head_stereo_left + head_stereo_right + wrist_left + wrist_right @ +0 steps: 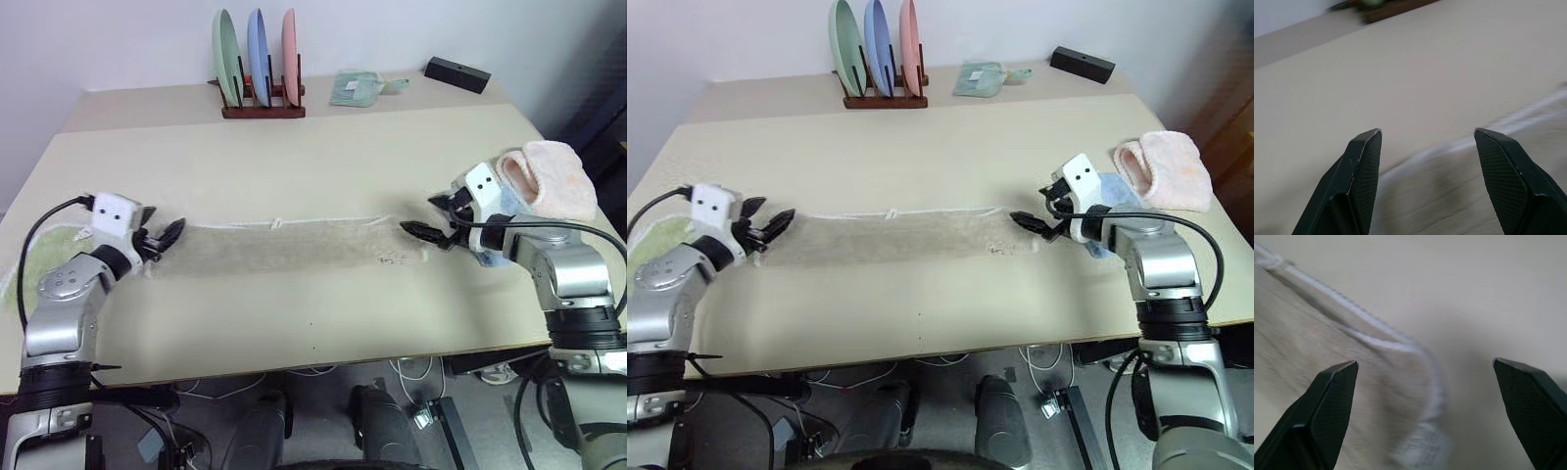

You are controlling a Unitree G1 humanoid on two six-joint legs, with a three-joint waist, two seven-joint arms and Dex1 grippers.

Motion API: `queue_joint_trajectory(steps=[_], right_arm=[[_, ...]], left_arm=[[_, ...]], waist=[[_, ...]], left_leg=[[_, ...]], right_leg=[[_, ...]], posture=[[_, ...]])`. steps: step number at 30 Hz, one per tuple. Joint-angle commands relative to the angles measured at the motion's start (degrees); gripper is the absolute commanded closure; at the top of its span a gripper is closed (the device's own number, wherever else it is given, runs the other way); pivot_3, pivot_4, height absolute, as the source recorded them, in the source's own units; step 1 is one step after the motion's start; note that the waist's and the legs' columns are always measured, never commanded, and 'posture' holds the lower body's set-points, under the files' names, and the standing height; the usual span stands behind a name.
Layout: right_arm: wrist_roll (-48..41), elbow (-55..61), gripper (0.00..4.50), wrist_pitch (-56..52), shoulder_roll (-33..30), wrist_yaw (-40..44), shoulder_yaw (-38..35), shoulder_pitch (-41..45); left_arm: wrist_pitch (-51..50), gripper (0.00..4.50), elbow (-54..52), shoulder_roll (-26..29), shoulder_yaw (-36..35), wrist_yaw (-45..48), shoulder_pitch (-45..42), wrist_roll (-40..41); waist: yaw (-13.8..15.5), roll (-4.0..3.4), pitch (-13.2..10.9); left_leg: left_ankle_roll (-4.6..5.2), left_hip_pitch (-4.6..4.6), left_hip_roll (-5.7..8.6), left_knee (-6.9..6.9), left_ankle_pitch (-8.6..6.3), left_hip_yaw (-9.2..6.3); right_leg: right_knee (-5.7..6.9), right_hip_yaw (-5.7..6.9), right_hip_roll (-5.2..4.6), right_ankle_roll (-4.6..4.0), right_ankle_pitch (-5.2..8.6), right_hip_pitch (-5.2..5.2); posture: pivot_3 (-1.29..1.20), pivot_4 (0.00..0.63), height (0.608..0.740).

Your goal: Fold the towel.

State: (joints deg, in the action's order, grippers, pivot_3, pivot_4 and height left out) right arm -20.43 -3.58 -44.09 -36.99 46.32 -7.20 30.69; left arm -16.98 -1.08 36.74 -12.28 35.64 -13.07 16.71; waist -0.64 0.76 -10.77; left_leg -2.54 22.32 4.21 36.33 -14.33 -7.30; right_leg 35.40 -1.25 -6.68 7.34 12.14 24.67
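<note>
The towel [284, 245] is beige with a white stitched edge and lies flat as a long narrow band across the middle of the table [313, 157]. A small white loop [277, 223] sticks out from its far edge. My left gripper [162, 237] hovers at the towel's left end, open and holding nothing. In the left wrist view the towel's edge [1459, 147] runs between the spread fingertips [1369, 147]. My right gripper [428, 215] stands open at the right end. The right wrist view has the towel's corner and label [1420, 445] between its wide-apart fingertips [1342, 377].
A wooden rack with three upright plates [260, 59] stands at the back. A small green dustpan [358, 88] and a black box [458, 73] lie beside it. At the right edge is a pink cloth [549, 176]. A green towel [44, 257] lies under my left arm.
</note>
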Motion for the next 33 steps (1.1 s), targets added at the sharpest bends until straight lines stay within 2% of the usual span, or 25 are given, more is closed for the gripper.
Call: queue_joint_trajectory(steps=[1, 7, 12, 16, 21, 27, 30, 33], right_arm=[[-9.2, 8.0, 0.0, -9.1, -0.3, -1.4, -9.4, -2.1], [-21.5, 22.0, 0.0, -24.4, 0.8, -5.5, -19.4, -15.3], [-27.5, 29.3, 0.0, -33.7, 8.5, -15.0, -23.9, -21.6], [-28.2, 30.4, 0.0, -39.2, 16.8, -24.7, -26.7, -19.9], [-24.0, 26.1, 0.0, -44.3, 31.7, -39.5, -33.9, -10.6], [-20.0, 20.6, 0.0, -44.7, 41.4, -50.0, -43.0, -0.3], [-18.6, 17.1, 0.83, -41.8, 43.7, -54.4, -46.9, 2.9], [-18.6, 16.9, 2.35, -39.2, 44.7, -56.8, -47.5, 3.7]], left_arm=[[-0.1, 1.45, -10.3, -1.5, 3.4, 2.2, 2.5, 1.7], [-1.5, 1.45, -22.5, -5.7, 12.6, 3.6, 6.2, 1.9], [-2.4, 1.45, -23.7, -7.7, 16.1, 3.8, 6.2, 2.1], [-2.5, 1.45, -23.5, -8.0, 16.2, 4.4, 5.9, 2.3], [-2.1, 1.45, -22.3, -7.9, 16.0, 4.8, 5.6, 1.7], [-1.8, 1.45, -22.6, -8.2, 15.4, 3.8, 6.0, 1.3], [-1.9, 1.45, -23.2, -8.5, 15.2, 3.0, 6.3, 1.3], [-2.0, 1.45, -23.7, -8.7, 14.7, 2.3, 6.7, 1.5]], waist=[[0.1, 0.0, 0.0], [0.2, 0.0, 0.0], [-0.3, -0.09, 0.1], [-0.1, -0.11, 0.1], [0.0, -0.16, 0.1], [-0.2, -0.18, 0.1], [-0.3, -0.19, 0.2], [-0.2, -0.21, 0.2]], left_leg=[[0.01, 0.02, 0.0, -0.01, 0.0, 0.0], [0.04, 0.0, -0.01, -0.02, -0.02, -0.03], [0.05, -0.08, -0.05, 0.05, -0.02, 0.06], [0.06, -0.12, -0.08, 0.07, -0.02, 0.08], [0.05, -0.11, -0.07, 0.12, -0.02, 0.04], [0.05, -0.11, -0.06, 0.1, -0.02, 0.0], [0.05, -0.15, -0.06, 0.09, -0.02, 0.01], [0.05, -0.16, -0.06, 0.06, -0.02, 0.0]], right_leg=[[-0.05, 0.0, 0.0, 0.0, 0.0, 0.0], [-0.08, 0.03, 0.01, 0.0, 0.0, -0.06], [-0.05, -0.01, 0.08, -0.01, 0.01, -0.11], [-0.04, -0.03, 0.15, -0.01, 0.01, -0.14], [-0.02, -0.03, 0.17, -0.01, 0.01, -0.14], [-0.01, -0.02, 0.17, -0.02, 0.01, -0.14], [0.04, -0.02, 0.18, -0.02, 0.0, -0.14], [0.06, -0.02, 0.18, -0.02, 0.01, -0.14]], posture=[[0.0, 0.15, 0.736], [0.0, 0.15, 0.736], [0.0, 0.15, 0.736], [0.0, 0.15, 0.736], [0.0, 0.15, 0.736], [0.0, 0.15, 0.736], [0.0, 0.15, 0.736], [0.0, 0.15, 0.736]])
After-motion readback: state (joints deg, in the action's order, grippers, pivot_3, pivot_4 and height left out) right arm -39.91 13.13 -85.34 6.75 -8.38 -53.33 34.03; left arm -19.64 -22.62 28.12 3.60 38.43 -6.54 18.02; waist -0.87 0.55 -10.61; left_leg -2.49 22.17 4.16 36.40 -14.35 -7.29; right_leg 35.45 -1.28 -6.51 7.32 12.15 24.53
